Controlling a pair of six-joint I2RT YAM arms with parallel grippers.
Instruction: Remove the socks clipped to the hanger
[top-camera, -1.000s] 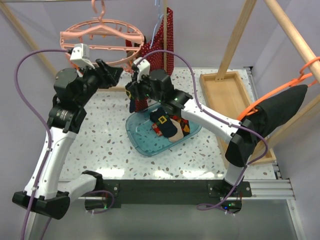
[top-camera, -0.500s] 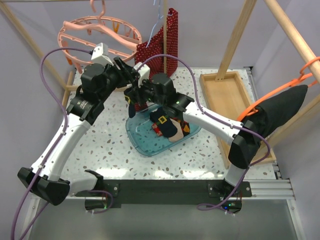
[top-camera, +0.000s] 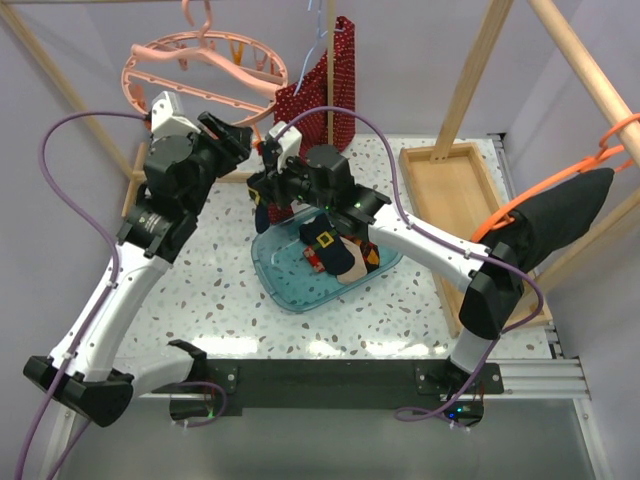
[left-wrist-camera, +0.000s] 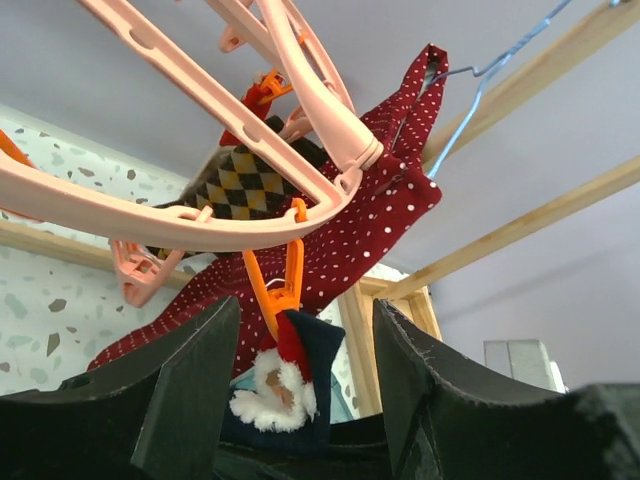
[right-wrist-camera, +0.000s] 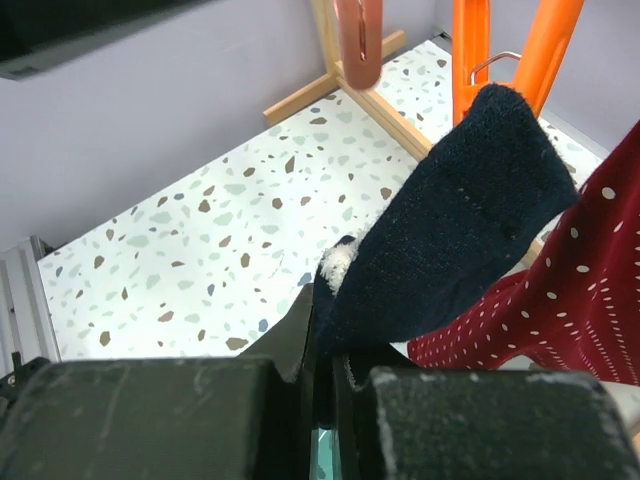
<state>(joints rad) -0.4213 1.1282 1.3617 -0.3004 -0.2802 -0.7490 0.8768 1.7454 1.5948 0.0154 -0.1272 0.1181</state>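
Observation:
The salmon-pink ring hanger (top-camera: 205, 62) hangs at the back left, slightly tilted. In the left wrist view an orange clip (left-wrist-camera: 275, 290) on its rim (left-wrist-camera: 200, 215) holds a navy sock with a red and white fluffy motif (left-wrist-camera: 295, 375). An argyle sock (left-wrist-camera: 240, 185) is clipped further back. My left gripper (left-wrist-camera: 305, 390) is open, and the clip and sock top show between its fingers. My right gripper (right-wrist-camera: 335, 345) is shut on the lower part of the same navy sock (right-wrist-camera: 450, 230), just below the hanger (top-camera: 268, 190). Several socks (top-camera: 335, 250) lie in a teal tray (top-camera: 285, 290).
A red white-dotted garment (top-camera: 322, 85) hangs on a thin hanger right behind the clip. A wooden tray (top-camera: 455, 190) sits at the right. Black cloth (top-camera: 560, 220) hangs on an orange hanger at the far right. Wooden frame posts (top-camera: 480, 70) rise around the table.
My left arm swung right towards the clipped sock, then eased back a little. The pink hanger rocked and tilted. My right gripper kept its hold on the navy sock in place.

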